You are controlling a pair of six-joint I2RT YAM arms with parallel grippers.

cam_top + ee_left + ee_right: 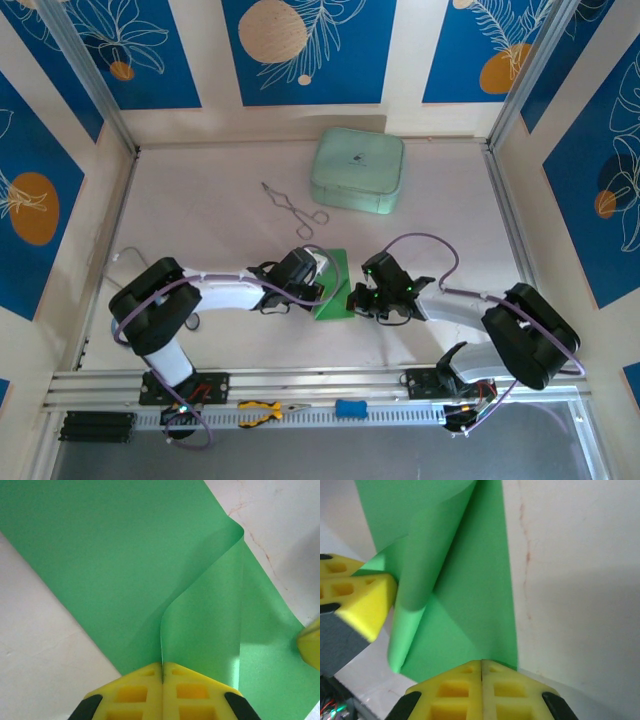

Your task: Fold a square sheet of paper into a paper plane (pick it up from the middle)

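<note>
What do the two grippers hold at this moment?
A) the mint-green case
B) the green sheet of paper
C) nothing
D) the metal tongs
B: the left gripper and the right gripper are each shut on the green sheet of paper, one flap of it curled over.

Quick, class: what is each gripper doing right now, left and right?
Left gripper: shut on the paper, pinching a curled-up edge.
Right gripper: shut on the paper's edge.

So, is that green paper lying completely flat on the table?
No: the left hand pinches one edge of the green paper, which stands up in a curl off the table.
</note>
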